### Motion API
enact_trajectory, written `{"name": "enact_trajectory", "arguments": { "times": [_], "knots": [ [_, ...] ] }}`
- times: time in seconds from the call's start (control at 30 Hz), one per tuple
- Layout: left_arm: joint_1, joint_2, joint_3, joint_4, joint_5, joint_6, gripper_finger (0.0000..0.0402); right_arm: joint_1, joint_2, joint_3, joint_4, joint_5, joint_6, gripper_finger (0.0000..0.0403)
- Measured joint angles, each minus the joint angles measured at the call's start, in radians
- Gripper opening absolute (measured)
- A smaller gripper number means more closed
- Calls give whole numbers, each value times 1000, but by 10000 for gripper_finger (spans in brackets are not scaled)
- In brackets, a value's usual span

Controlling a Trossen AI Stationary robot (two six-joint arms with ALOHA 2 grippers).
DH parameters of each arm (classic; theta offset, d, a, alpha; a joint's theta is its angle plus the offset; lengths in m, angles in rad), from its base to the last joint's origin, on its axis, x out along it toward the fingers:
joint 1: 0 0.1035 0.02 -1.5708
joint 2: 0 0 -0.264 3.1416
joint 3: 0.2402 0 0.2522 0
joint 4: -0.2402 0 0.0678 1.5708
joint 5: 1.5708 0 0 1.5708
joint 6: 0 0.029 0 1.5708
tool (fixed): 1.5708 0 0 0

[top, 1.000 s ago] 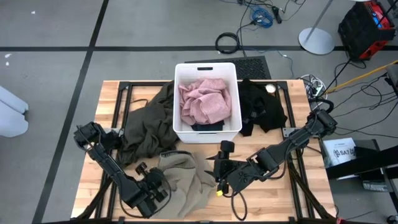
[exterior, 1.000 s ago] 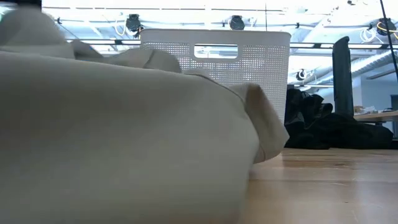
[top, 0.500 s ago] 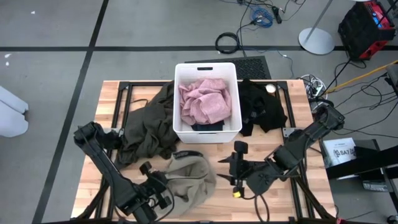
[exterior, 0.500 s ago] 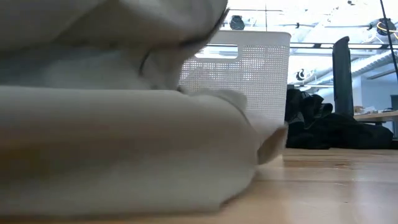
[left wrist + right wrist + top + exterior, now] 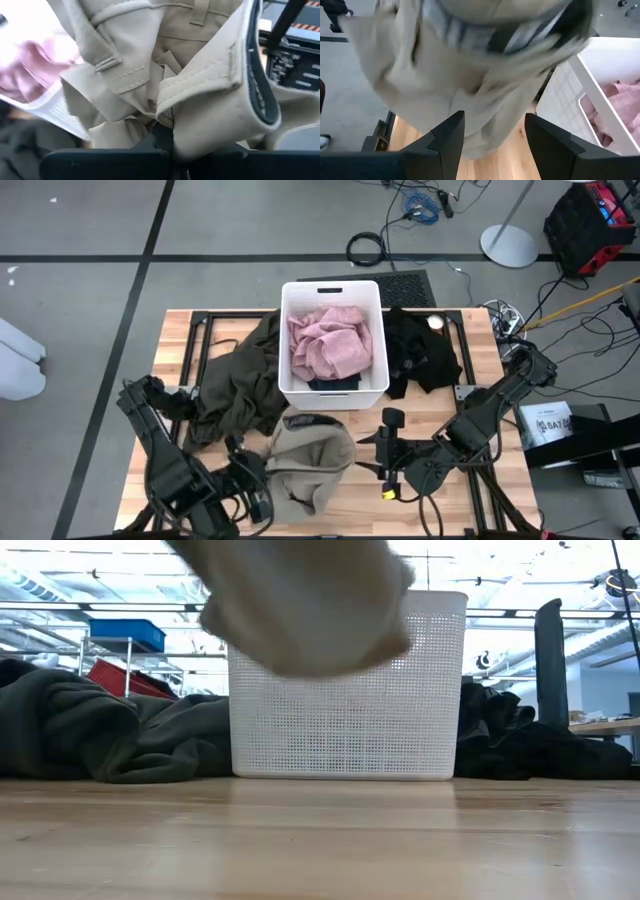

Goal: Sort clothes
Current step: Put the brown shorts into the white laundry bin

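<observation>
The left gripper [image 5: 262,498] is raised high above the table's near edge, apparently clamped on fabric, though its fingertips are hidden. The right gripper [image 5: 492,131], near mid-table, has its fingers [image 5: 447,137] spread wide, empty.

A bunched khaki tan fabric garment [image 5: 310,465] hangs lifted off the wooden table near its front edge. A crumpled pale pink garment [image 5: 328,343] fills the bin, with a dark olive garment [image 5: 235,385] and a black garment [image 5: 420,355] heaped either side.
</observation>
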Motion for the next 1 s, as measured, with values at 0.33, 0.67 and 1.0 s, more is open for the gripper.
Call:
{"name": "enact_trajectory", "arguments": {
  "times": [0.33,0.67,1.0],
  "knots": [
    [190,0,299,-104,3,312,24,18,-3,0,-177,0,89,194],
    [548,-125,351,129,154,743,23,26,-4,0,-471,3,323,194],
    [956,-134,353,310,463,945,23,31,-4,0,-529,91,310,194]
  ]
}}
